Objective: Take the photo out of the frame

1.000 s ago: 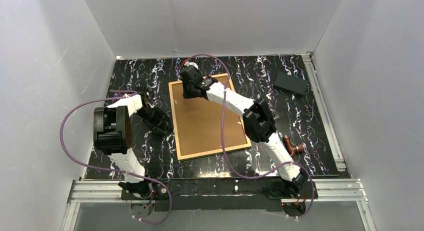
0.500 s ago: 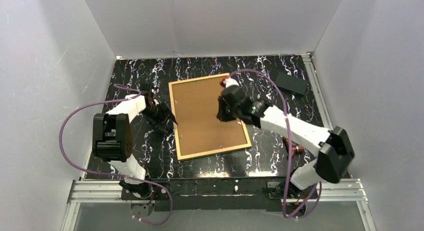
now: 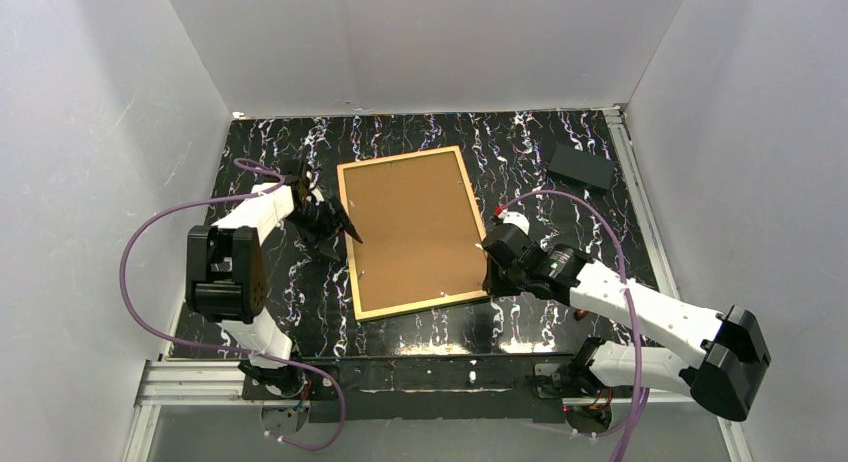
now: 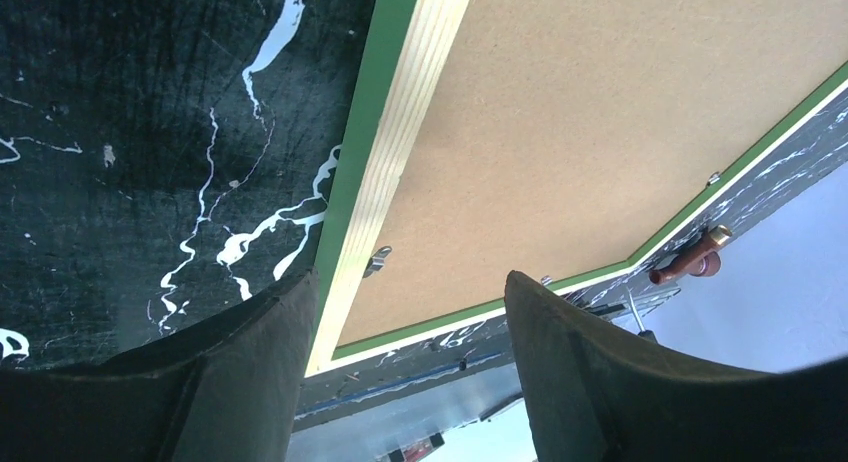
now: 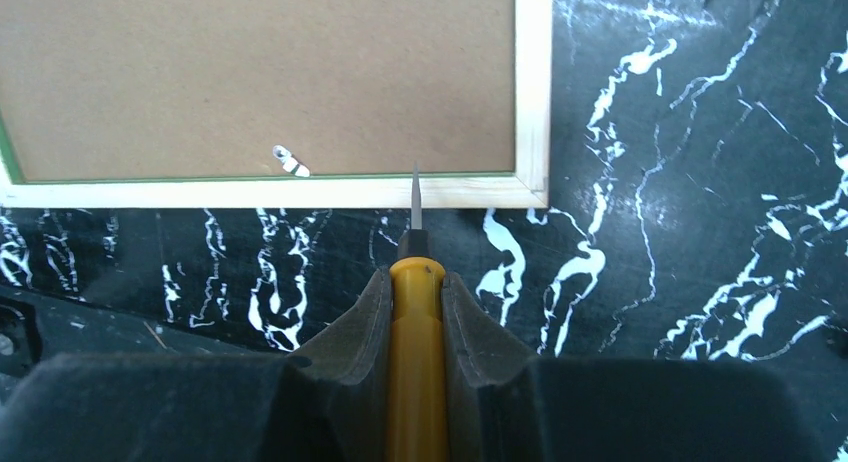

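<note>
The frame lies face down in the middle of the black marbled table, its brown backing panel uppermost. The photo cannot be seen and is presumably under that panel. The step in hand looks like freeing the backing by turning its small metal tabs aside. One tab shows in the right wrist view, left of centre, just inside the pale wooden rail. The right gripper is clamped narrowly on the yellow handle of a screwdriver. The thin blade points up the picture and its tip is at the inner edge of that rail, to the right of the tab and not on it. To do this well, the tip should slide along the rail to the tab, stay low and flat, and push the tab sideways rather than dig into the fibreboard. The left gripper holds nothing. Its fingers stand wide apart, straddling the green and wood edge at the lower middle of the left wrist view, close to another tab. I cannot tell whether they touch the frame. Pressing down there would probably keep the frame from skating.
</note>
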Motion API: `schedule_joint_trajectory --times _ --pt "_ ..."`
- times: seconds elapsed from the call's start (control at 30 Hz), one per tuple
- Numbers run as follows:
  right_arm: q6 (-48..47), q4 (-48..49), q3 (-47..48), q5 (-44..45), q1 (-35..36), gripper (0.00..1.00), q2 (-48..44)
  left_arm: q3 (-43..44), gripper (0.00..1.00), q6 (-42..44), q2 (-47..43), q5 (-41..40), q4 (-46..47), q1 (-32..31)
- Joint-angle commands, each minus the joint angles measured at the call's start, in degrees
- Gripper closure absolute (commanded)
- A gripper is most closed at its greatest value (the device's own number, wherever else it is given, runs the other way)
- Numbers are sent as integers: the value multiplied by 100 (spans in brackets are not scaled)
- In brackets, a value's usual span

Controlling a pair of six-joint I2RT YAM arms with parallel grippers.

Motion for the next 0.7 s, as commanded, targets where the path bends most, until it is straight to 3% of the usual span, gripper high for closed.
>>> schedule_joint_trajectory --times 0.0,0.2,0.4,0.67 --pt "166 -657 346 293 -71 99 91 170 34 -144 11 -48 -904 -28" --pt "-170 -829 960 65 -457 99 649 1053 38 69 701 165 -1634 -6" --pt "-545 -941 1483 7 -793 99 1140 960 37 582 748 -35 -1663 -11" --pt "-1284 -681 1948 -731 -1621 99 1623 1094 40 539 1129 139 -1648 -36"
